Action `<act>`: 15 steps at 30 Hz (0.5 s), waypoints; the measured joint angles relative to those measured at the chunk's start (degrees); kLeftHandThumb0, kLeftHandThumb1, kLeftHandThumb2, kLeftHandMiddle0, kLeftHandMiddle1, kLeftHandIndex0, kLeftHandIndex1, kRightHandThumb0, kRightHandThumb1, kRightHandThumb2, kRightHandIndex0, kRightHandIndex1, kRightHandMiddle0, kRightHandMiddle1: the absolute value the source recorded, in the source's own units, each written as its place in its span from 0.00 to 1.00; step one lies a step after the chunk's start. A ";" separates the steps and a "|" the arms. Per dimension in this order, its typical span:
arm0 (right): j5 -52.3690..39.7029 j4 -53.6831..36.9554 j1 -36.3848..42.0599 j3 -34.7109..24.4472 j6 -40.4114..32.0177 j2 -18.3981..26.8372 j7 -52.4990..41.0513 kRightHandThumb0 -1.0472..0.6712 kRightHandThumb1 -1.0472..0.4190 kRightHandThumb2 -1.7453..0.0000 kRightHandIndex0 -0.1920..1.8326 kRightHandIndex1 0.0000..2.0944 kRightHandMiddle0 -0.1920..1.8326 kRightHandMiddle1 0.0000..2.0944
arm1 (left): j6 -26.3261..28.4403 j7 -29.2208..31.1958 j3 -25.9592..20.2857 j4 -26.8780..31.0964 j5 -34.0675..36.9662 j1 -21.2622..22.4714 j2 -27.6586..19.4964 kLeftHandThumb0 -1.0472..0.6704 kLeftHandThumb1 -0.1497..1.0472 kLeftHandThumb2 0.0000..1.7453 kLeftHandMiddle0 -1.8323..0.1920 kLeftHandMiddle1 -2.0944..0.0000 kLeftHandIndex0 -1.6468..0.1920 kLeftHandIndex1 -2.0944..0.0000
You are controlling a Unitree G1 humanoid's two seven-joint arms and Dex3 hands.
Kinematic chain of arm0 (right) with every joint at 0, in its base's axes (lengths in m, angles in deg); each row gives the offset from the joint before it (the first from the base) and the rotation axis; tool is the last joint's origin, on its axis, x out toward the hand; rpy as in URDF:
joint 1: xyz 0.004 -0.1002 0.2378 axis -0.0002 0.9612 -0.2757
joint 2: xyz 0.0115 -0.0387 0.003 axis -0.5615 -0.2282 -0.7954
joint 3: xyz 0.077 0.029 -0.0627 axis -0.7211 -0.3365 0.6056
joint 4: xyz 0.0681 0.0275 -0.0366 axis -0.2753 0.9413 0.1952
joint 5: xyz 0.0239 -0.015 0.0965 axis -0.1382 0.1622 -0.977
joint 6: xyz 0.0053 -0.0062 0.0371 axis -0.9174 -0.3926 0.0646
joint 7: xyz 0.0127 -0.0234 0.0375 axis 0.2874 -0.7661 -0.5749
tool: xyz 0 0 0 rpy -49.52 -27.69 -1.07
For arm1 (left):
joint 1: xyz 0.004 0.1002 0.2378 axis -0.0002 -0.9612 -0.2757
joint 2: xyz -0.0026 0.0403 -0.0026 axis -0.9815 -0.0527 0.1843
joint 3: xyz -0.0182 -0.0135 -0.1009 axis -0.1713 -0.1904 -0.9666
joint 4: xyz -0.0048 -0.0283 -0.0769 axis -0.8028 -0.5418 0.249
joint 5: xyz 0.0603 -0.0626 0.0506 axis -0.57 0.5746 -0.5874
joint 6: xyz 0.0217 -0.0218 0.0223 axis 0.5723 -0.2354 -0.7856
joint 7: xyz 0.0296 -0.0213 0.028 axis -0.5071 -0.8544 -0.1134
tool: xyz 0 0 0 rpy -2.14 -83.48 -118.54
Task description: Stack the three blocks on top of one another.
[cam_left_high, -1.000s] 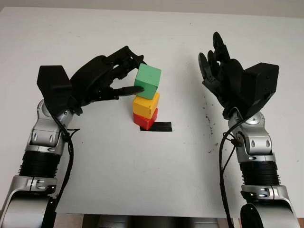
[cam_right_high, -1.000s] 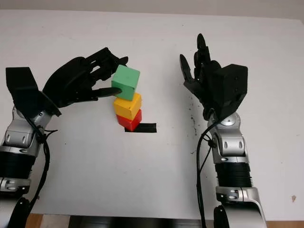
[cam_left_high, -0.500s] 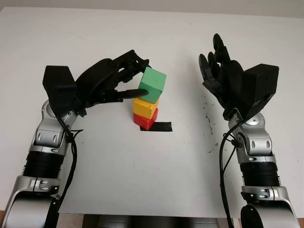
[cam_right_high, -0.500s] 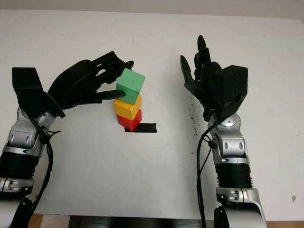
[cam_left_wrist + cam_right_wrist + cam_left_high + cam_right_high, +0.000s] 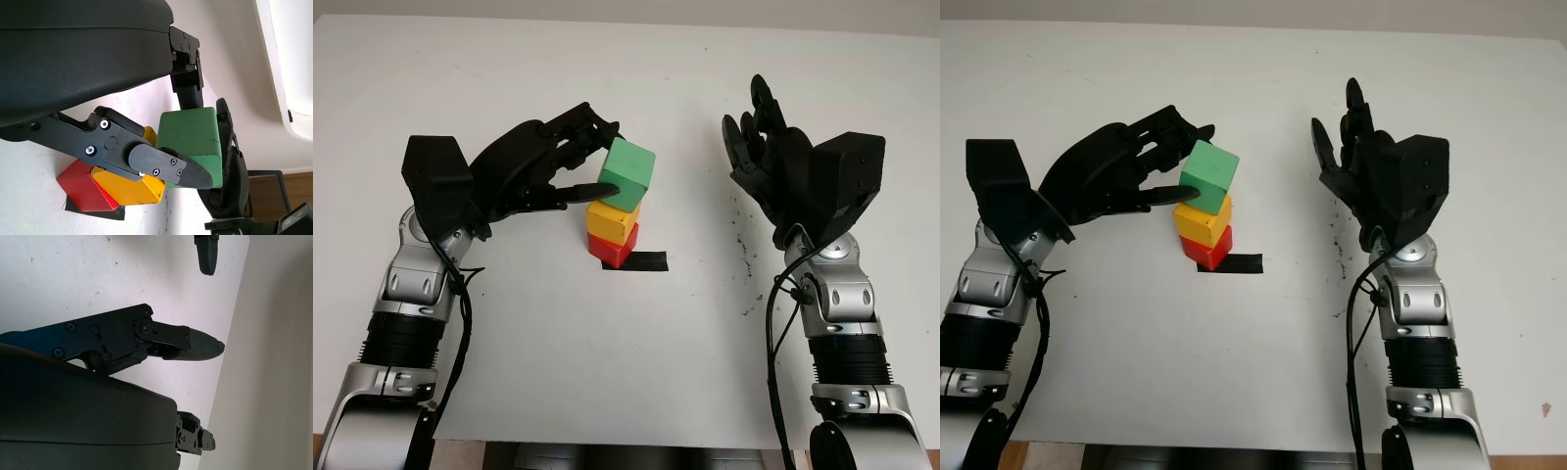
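Observation:
A red block (image 5: pixel 613 251) sits on the white table (image 5: pixel 636 343) with a yellow block (image 5: pixel 612 221) on top of it. A green block (image 5: pixel 628 173) sits tilted on the yellow one, shifted a little to the right, and my left hand (image 5: pixel 595 162) is shut on it, thumb at its near face and fingers at its far side. The left wrist view shows the green block (image 5: pixel 193 142) pinched above the yellow block (image 5: pixel 128 186) and the red block (image 5: pixel 83 188). My right hand (image 5: pixel 759 137) is open, raised to the right of the stack, well apart from it.
A strip of black tape (image 5: pixel 639 262) lies on the table by the base of the red block. Small dark specks (image 5: pixel 742 245) mark the table under the right hand. The table's front edge runs along the bottom of the eye views.
My left hand has barely moved, still holding the green block. The right hand has held its place.

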 measured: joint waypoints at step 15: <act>0.27 0.00 0.00 0.04 -0.04 0.05 -0.47 0.29 0.00 0.71 0.04 0.03 0.04 0.03 | -0.37 -0.23 -0.01 0.44 -1.03 -0.82 -0.16 0.30 1.00 0.08 0.86 0.97 0.70 0.19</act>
